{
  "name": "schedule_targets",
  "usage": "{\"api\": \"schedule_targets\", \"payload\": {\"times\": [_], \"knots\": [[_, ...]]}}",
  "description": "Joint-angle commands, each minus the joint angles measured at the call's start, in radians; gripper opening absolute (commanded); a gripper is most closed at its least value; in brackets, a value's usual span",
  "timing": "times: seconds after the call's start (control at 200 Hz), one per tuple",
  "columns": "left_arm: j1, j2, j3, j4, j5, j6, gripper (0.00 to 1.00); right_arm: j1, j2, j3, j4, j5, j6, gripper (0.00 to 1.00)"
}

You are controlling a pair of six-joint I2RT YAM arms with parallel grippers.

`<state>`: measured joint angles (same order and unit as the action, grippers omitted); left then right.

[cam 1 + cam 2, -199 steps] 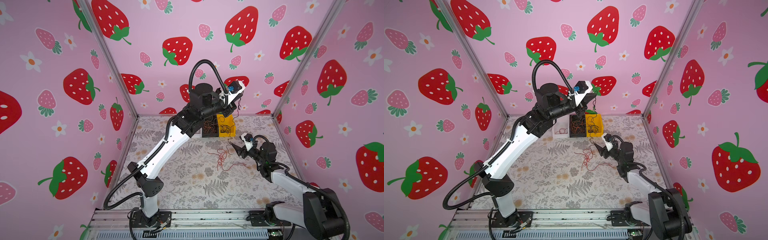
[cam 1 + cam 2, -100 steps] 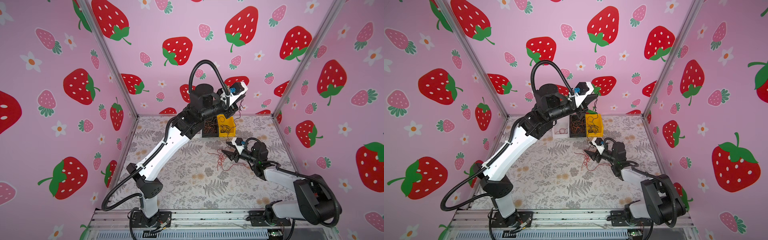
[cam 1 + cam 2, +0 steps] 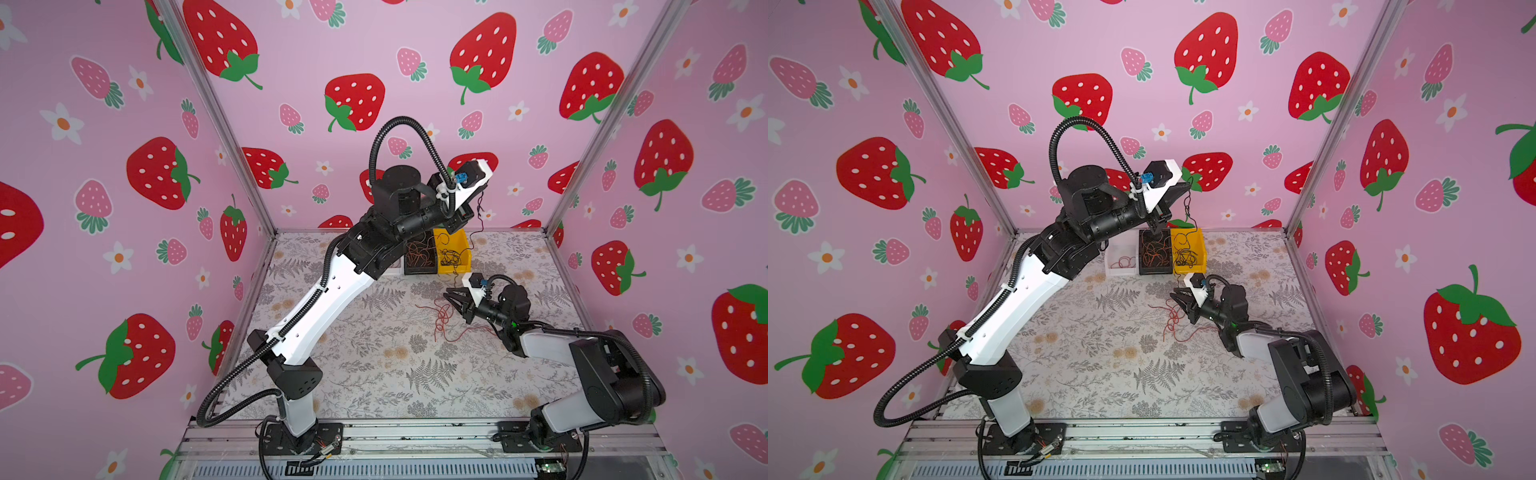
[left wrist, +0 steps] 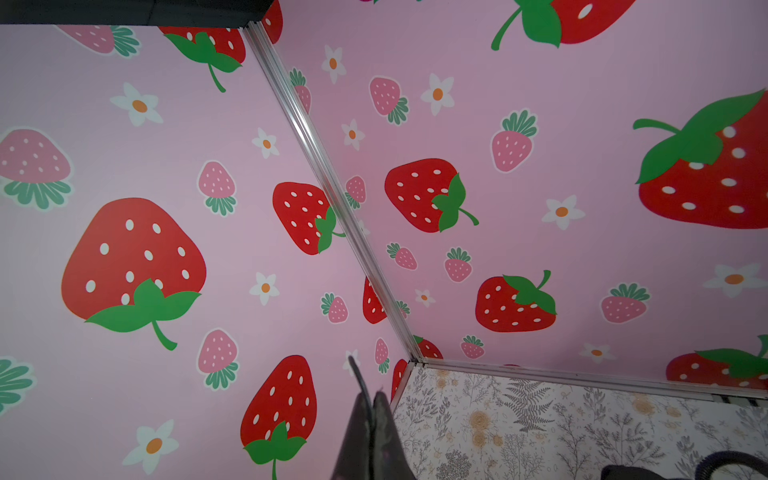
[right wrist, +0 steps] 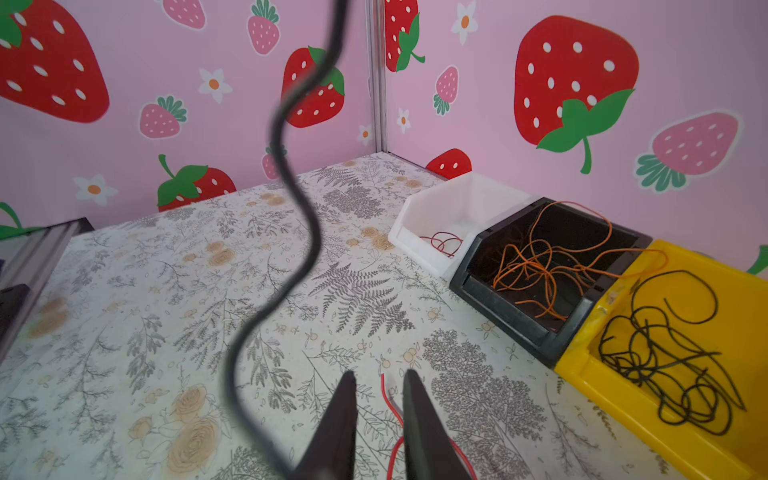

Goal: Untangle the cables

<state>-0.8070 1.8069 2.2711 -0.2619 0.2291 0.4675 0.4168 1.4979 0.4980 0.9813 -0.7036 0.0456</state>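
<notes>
fig.: r. gripper (image 5: 380, 384) jaws narrow, not touching; red cable (image 5: 387, 397) lies on table below them. l. gripper (image 4: 372, 395) jaws pressed together on black cable (image 3: 1187, 203), which dangles above yellow bin (image 3: 1201, 249).

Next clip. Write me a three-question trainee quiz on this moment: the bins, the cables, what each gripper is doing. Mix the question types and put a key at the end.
1. Multiple choice: which bin do the orange cables lie in? A white; B black; C yellow.
2. True or false: the left gripper is shut on a red cable.
3. Fill in: the right gripper, low over the table, has a ___ cable on the table below its open fingers.

Key:
1. B, the black bin.
2. False: it pinches a black cable.
3. Red: the red cable lies on the table below them.
</notes>
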Motion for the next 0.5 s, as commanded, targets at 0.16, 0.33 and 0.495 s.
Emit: {"api": "schedule_targets", "payload": {"times": [0.16,0.33,0.495], "knots": [[0.064,-0.063,-0.006,0.013,-0.073,-0.018,0.0,-0.021,-0.083,-0.044,0.011,0.023,-0.013,0.0],[0.195,-0.149,-0.148,0.086,-0.077,-0.148,0.0,-0.058,-0.144,-0.024,-0.133,0.135,-0.07,0.0],[0.358,-0.24,-0.337,0.184,-0.028,-0.315,0.0,-0.156,-0.186,0.035,-0.268,0.2,-0.069,0.0]]}}
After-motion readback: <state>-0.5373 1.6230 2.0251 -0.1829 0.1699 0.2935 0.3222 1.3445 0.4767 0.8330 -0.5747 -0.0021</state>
